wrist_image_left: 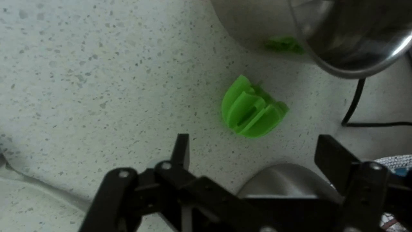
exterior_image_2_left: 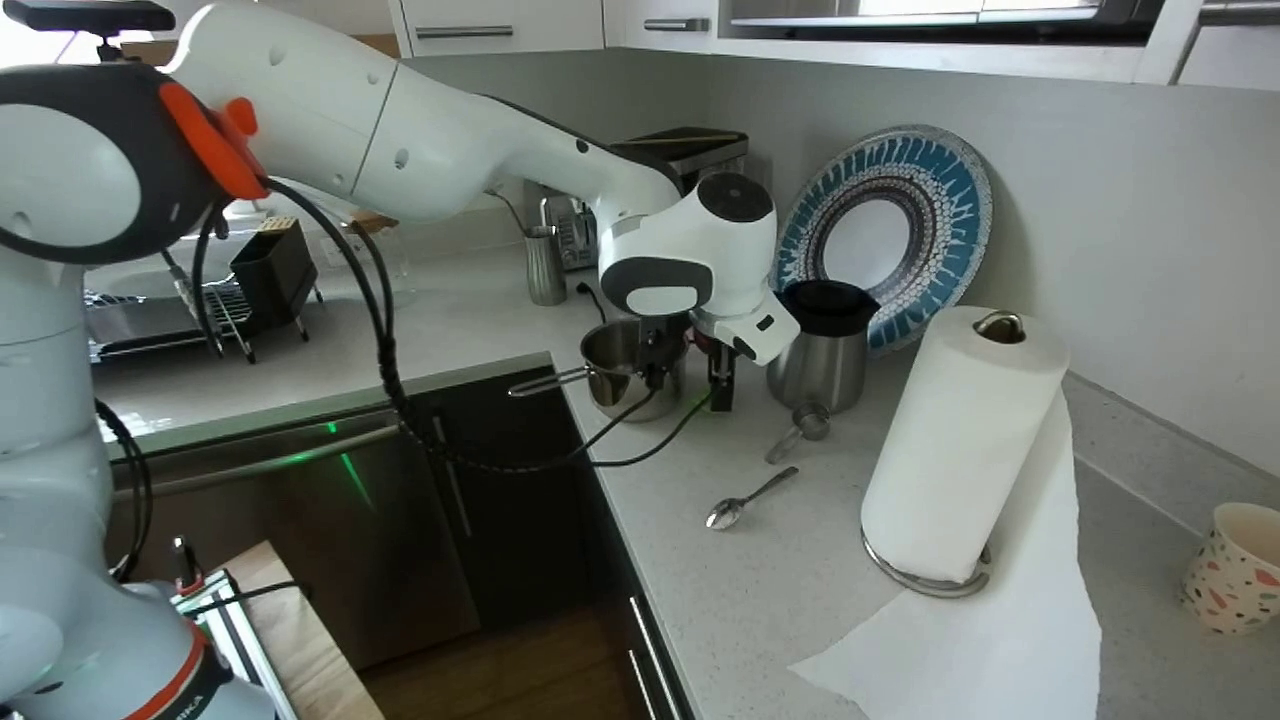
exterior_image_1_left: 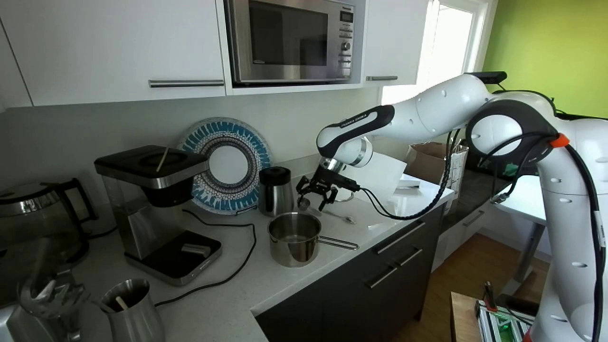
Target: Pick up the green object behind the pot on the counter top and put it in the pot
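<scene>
The green object (wrist_image_left: 252,111) lies on the pale, dark-flecked counter top (wrist_image_left: 96,80), plain to see in the wrist view. It is bright green all over, small and lobed, with a smooth rounded edge on the near side and an uneven edge on the far side that rises to a point at the left. Thin curved walls run through it like fins with narrow gaps between, the slot near its middle darker than the rest; its material I cannot tell. The shiny steel pot (wrist_image_left: 264,22) stands near it, on the far right, apart from it, and shows a green reflection low on its side. The gripper (wrist_image_left: 253,143) is released, its black jaws spread wide to left and right, the object lying just past their tips. On the near side, apart from the object, is a steel jug (wrist_image_left: 286,177), and to the right runs a black cord (wrist_image_left: 354,100). In an exterior view a coffee machine (exterior_image_1_left: 154,218) stands left of the pot and a blue-patterned plate (exterior_image_1_left: 229,164) stands tilted beyond the jug. In an exterior view a spoon (exterior_image_2_left: 740,504) lies left of an upright paper towel roll (exterior_image_2_left: 955,450).
</scene>
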You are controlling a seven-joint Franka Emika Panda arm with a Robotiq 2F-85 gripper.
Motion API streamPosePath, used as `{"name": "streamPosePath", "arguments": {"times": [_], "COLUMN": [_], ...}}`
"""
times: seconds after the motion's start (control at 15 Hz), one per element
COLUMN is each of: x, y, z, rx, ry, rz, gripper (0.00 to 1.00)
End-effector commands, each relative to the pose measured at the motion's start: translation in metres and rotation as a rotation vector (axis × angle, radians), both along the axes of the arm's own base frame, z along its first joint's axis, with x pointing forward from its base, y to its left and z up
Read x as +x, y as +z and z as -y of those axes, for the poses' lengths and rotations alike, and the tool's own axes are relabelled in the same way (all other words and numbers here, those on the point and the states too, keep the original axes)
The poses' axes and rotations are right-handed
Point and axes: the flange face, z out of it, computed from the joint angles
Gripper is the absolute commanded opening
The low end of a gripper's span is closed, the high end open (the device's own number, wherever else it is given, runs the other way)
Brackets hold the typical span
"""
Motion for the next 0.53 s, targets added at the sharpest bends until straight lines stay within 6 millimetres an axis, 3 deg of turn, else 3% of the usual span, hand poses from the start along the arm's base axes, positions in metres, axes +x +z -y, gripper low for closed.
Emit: {"name": "streamPosePath", "arguments": {"times": [0.0, 0.07, 0.13, 0.27, 0.47], "x": [0.022, 0.027, 0.032, 0.039, 0.046], "y": [-0.016, -0.02, -0.024, -0.03, -0.04], "z": [0.002, 0.001, -0.001, -0.007, -0.015], "rx": [0.084, 0.109, 0.131, 0.164, 0.191], "ry": [-0.179, -0.225, -0.271, -0.337, -0.384], "rz": [-0.014, -0.018, -0.023, -0.031, -0.057], "gripper": [0.85, 0.73, 0.71, 0.53, 0.35]}}
